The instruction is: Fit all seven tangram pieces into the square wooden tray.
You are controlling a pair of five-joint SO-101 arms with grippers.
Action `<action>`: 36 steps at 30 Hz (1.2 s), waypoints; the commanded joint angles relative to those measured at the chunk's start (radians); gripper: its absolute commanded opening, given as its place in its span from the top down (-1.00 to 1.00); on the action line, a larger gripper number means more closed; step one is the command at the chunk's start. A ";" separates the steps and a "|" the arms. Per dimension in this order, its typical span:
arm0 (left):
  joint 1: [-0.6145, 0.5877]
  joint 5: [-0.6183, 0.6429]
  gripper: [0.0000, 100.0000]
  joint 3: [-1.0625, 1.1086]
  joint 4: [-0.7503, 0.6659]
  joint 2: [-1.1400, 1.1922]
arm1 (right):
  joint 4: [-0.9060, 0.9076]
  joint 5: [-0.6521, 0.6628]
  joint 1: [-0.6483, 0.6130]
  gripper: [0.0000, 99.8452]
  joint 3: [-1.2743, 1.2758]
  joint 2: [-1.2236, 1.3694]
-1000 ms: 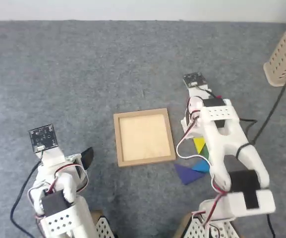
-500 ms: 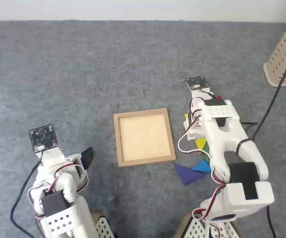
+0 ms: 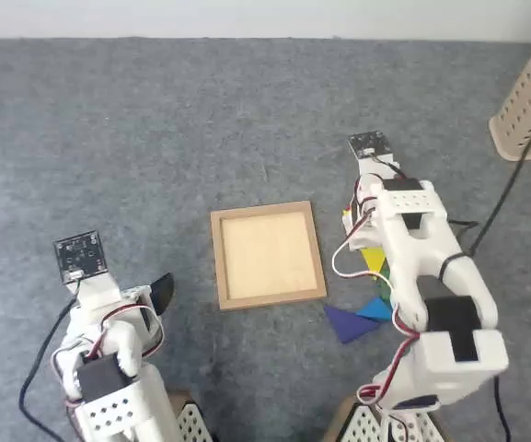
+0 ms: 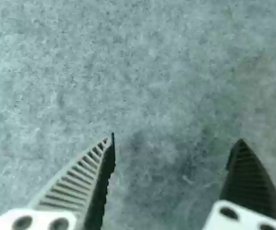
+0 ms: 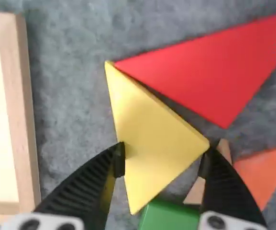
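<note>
The square wooden tray (image 3: pixel 270 255) lies on the grey carpet with nothing in it; its edge shows in the right wrist view as the tray (image 5: pixel 6 120). My right gripper (image 5: pixel 162 155) is shut on the yellow triangle (image 5: pixel 149 136), one finger on each side. A red triangle (image 5: pixel 209 81) touches the yellow one's tip. An orange piece (image 5: pixel 257 170) and a green piece (image 5: pixel 164 215) lie close by. In the high view the right arm (image 3: pixel 403 230) covers most of the pile; a purple piece (image 3: pixel 346 322) and a blue piece (image 3: pixel 374 308) lie beside it. My left gripper (image 4: pixel 173 153) is open over bare carpet.
A beige perforated holder (image 3: pixel 527 92) stands at the back right, with a cable running from it toward the right arm. The left arm (image 3: pixel 109 341) sits at the front left, well apart from the tray. Open carpet stretches behind and left of the tray.
The right arm has shifted slightly toward the back right over the pile of pieces. The left arm has not moved.
</note>
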 commanded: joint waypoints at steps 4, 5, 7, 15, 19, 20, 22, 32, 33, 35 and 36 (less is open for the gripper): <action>0.002 -0.002 0.29 -0.013 -0.002 -0.012 | -0.010 0.018 0.004 0.49 -0.074 0.051; 0.002 -0.002 0.29 -0.013 -0.002 -0.012 | -0.010 0.018 0.001 0.49 -0.074 0.051; 0.002 -0.002 0.29 -0.013 -0.002 -0.012 | -0.010 0.018 -0.004 0.49 -0.074 0.051; 0.002 -0.002 0.29 -0.013 -0.002 -0.012 | 0.012 0.018 -0.047 0.49 -0.052 0.039; 0.002 -0.002 0.29 -0.013 -0.002 -0.012 | 0.008 0.017 -0.054 0.49 -0.009 -0.038; 0.002 -0.002 0.29 -0.013 -0.002 -0.012 | 0.005 0.017 -0.054 0.49 0.009 -0.064; 0.002 -0.002 0.29 -0.013 -0.002 -0.012 | 0.002 0.017 -0.056 0.49 0.048 -0.117; 0.002 -0.002 0.29 -0.013 -0.002 -0.012 | -0.012 0.041 -0.054 0.49 0.021 -0.242; 0.002 -0.002 0.29 -0.013 -0.002 -0.012 | -0.010 0.064 -0.054 0.49 -0.009 -0.228; 0.002 -0.002 0.29 -0.013 -0.002 -0.012 | -0.001 0.089 -0.053 0.49 -0.066 -0.179; 0.002 -0.002 0.29 -0.013 -0.002 -0.012 | 0.002 0.097 -0.051 0.49 -0.080 -0.145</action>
